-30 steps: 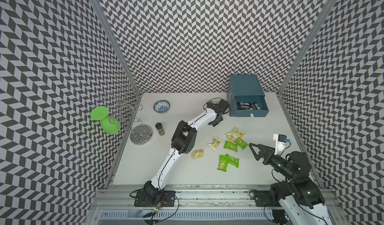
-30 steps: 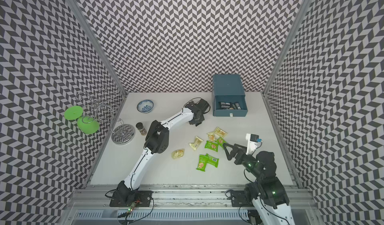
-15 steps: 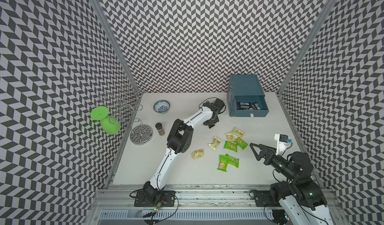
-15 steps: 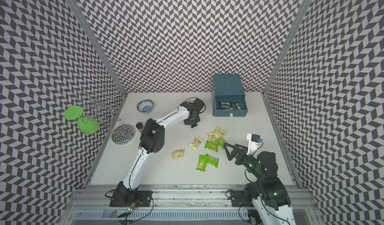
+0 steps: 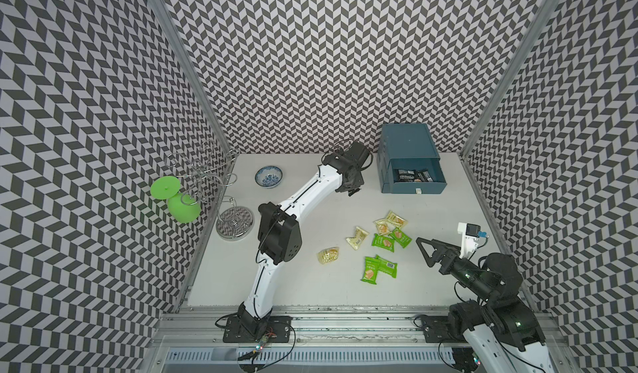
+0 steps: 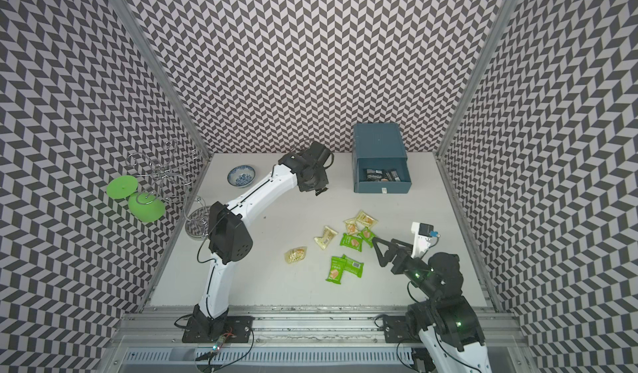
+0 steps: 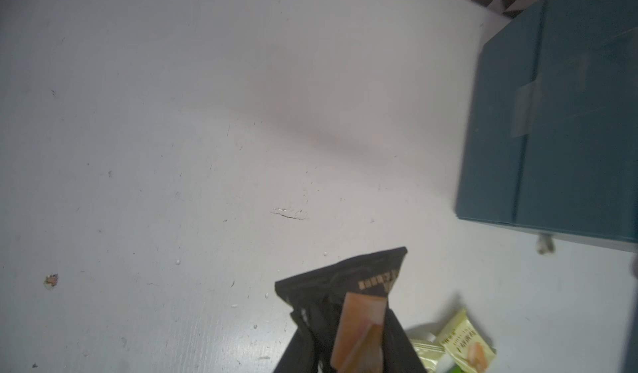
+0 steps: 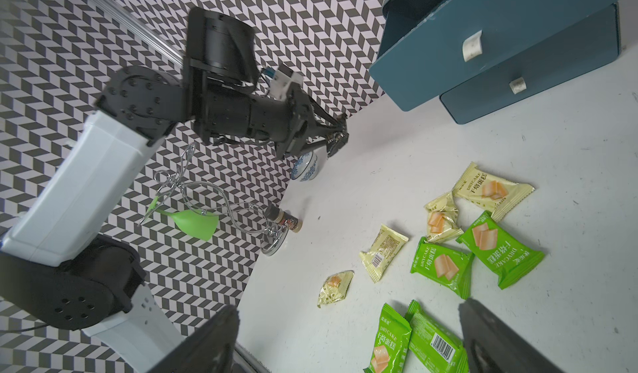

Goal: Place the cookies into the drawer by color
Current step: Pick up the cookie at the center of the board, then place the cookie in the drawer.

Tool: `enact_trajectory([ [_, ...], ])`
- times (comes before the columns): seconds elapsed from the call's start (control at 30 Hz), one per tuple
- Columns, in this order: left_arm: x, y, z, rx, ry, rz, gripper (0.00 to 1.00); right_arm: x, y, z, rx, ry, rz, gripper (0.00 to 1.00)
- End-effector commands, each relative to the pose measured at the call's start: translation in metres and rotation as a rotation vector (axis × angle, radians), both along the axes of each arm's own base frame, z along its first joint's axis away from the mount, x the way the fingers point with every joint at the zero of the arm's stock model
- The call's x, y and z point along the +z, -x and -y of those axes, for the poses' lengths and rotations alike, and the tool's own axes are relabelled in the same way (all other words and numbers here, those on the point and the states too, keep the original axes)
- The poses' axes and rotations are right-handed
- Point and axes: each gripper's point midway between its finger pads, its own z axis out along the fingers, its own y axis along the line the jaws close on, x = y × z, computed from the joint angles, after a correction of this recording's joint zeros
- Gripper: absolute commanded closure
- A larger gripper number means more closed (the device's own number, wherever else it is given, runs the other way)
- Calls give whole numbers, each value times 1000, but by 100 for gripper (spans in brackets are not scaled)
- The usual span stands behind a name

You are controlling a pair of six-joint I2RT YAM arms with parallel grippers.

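- In both top views the left tool (image 5: 351, 192) hangs over the tabletop (image 5: 310, 302), just at 9 o'clock of the open drawer (image 5: 414, 187). What its tip carries is too small to make out there.
- The drawer juts from a blue cabinet (image 5: 407, 140) at the tabletop's 1 o'clock corner. Black packets (image 5: 412, 175) lie inside it.
- Four green packets (image 5: 383, 242) and four yellow packets (image 5: 358, 238) lie scattered at 5 o'clock from the left tool. Two green ones overlap on the group's 6 o'clock side.
- The right tool (image 6: 379, 252) sits at 3 o'clock of that group, jaws wide with nothing between them, near a green packet.
- A bowl (image 5: 268, 177) sits at 9 o'clock of the left tool. A wire rack (image 5: 234, 223) hung with a green glass (image 5: 184, 208) stands at the tabletop's 9 o'clock edge.
- Left wrist view: the left tool (image 7: 348, 347) is clamped narrow on a black packet (image 7: 345, 278) with an orange biscuit picture. The packet looks to be clear of the bare tabletop. The cabinet (image 7: 552, 112) is near, and yellow packets (image 7: 462, 343) lie beyond the tool.
- Right wrist view: the right tool's fingers (image 8: 207, 340) stand wide apart and empty, flanking the overlapping green packets (image 8: 390, 343).
- The drawer (image 8: 431, 71) is pulled out above a shut lower drawer (image 8: 552, 64).
- A jar (image 8: 288, 221) stands beside the rack's base.
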Motion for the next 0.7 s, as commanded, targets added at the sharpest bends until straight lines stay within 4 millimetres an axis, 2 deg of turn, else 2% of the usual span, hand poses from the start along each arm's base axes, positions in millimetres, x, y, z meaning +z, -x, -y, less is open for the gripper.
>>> enact_trajectory([
  [0.0, 66, 2, 15, -78, 116, 131, 68, 19, 2, 2, -11, -9, 59, 0],
  [0.2, 138, 13, 51, -229, 332, 276, 68, 18, 0, 2, -11, -12, 57, 0],
  [0.4, 179, 27, 105, -410, 557, 354, 68, 17, -1, 1, -8, -15, 51, 0],
  [0.5, 184, 24, 127, -448, 587, 385, 67, 17, -1, 2, -11, -12, 52, 0],
  [0.67, 172, 16, 156, -491, 647, 373, 66, 15, 0, 2, -13, -3, 45, 0],
])
